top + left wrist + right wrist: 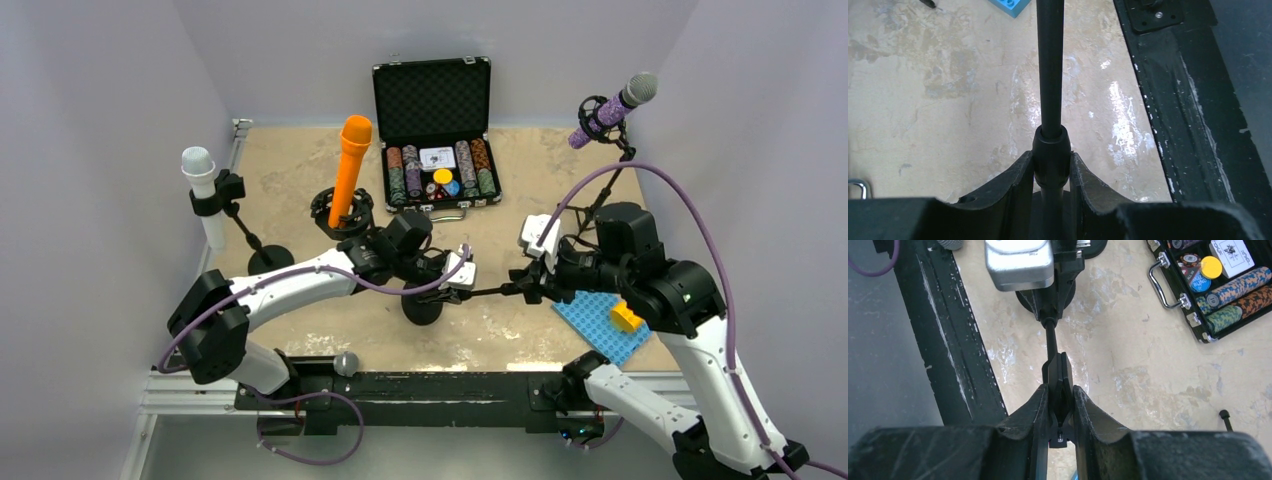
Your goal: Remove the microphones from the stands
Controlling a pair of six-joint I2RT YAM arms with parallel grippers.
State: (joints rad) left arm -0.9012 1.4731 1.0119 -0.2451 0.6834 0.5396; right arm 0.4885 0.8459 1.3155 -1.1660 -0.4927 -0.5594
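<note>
At the near edge, a silver-headed microphone (345, 362) lies on the black rail (450, 385). Just beyond, the left claw (1050, 160) clamps the stand (1050, 65) at its rod collar, and the right claw (1060, 390) pinches its clip. Bare desk (290, 170) runs back to the chip case (432, 100).

In the right wrist view, a blue button (1200, 284) in the chip case (1209, 336) reads "BLIND"; the dark red button (1189, 274) beside it seems to read "ALL"; the print on the white card box (1233, 252) is too small to read.

Slim black stand (490, 291) with its rod slanting up (grey-headed microphone (346, 363) lying apart)
</note>
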